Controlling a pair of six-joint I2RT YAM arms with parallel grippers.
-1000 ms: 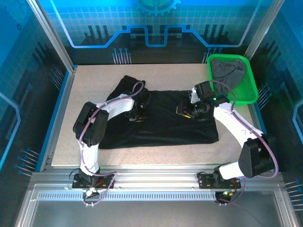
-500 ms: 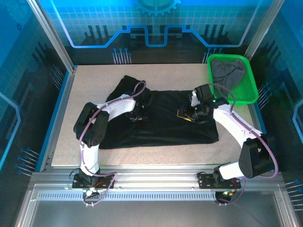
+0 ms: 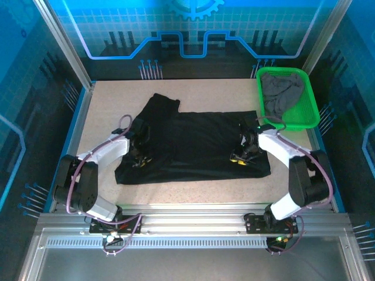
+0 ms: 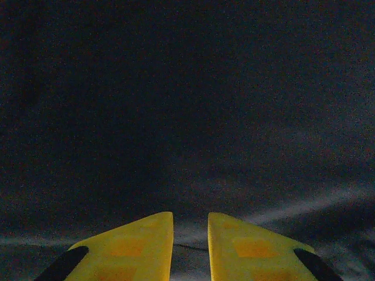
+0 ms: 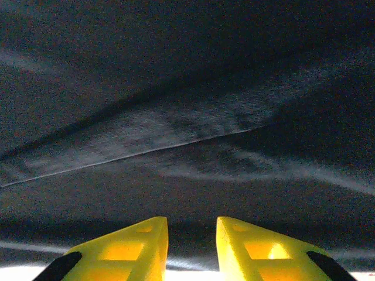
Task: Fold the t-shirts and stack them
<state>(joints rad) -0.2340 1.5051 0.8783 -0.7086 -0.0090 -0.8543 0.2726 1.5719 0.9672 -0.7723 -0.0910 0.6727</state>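
Left pincer (image 3: 139, 157) (image 4: 190, 216), slightly spread, sits at the left edge of the black cloth t-shirt (image 3: 193, 140) spread over the middle of the table (image 3: 111, 99), drawn back from its centre. Right pincer (image 3: 241, 157) (image 5: 191, 220), narrowly spread, has moved to its near-right corner. A green plastic mesh basket (image 3: 310, 96) holding a dark grey cloth t-shirt (image 3: 281, 91) occupies the far-right corner.

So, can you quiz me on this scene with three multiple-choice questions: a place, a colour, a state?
1. Where is the green mesh basket on the table? A far right corner; B near left corner; C centre.
2. What colour is the spread-out t-shirt? A white; B black; C red.
3. How does the grey t-shirt lie? A folded; B spread flat; C crumpled.
Answers: A, it sits at the far right; B, its cloth is black; C, it lies bunched in the basket.
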